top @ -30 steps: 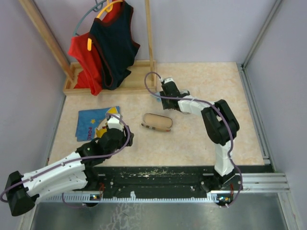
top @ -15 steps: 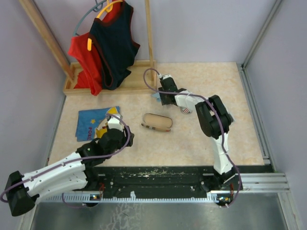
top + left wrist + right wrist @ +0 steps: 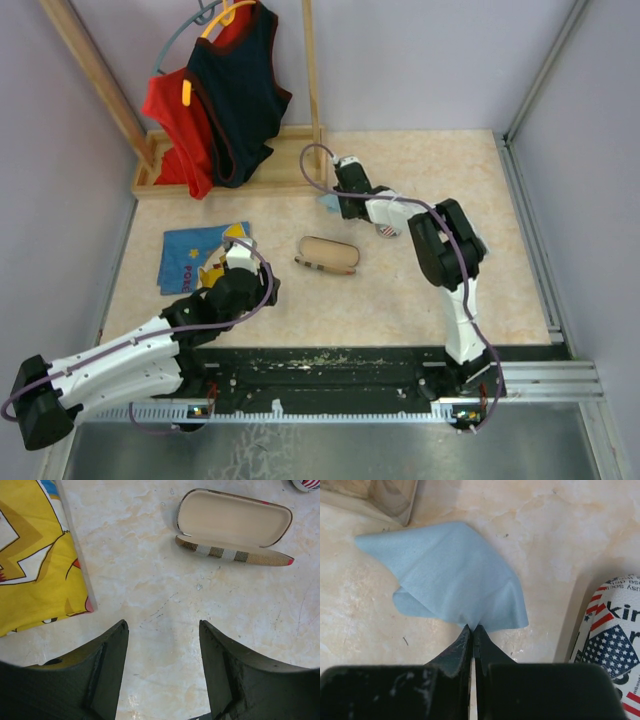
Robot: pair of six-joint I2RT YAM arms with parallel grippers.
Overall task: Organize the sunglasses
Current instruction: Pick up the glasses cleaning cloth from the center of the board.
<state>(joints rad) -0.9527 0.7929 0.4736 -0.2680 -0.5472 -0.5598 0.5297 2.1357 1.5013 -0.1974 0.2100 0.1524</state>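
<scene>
While the right claw [image 3: 472, 636] pinches one light-blue cloth [image 3: 445, 575] at 12 o'clock, one flag-print case [image 3: 610, 642] lies at 3 o'clock. The left claw [image 3: 162, 645] stands spread, with one open plaid case [image 3: 235, 520] at 1 o'clock. Where the sunglasses lie, I cannot tell.

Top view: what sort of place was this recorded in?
Probably a lab test cell, not a home: a left arm and right arm bolted at the edge of a stone-patterned table, plain walls with metal framing, and staged props like a clothes rack and glasses case.
</scene>
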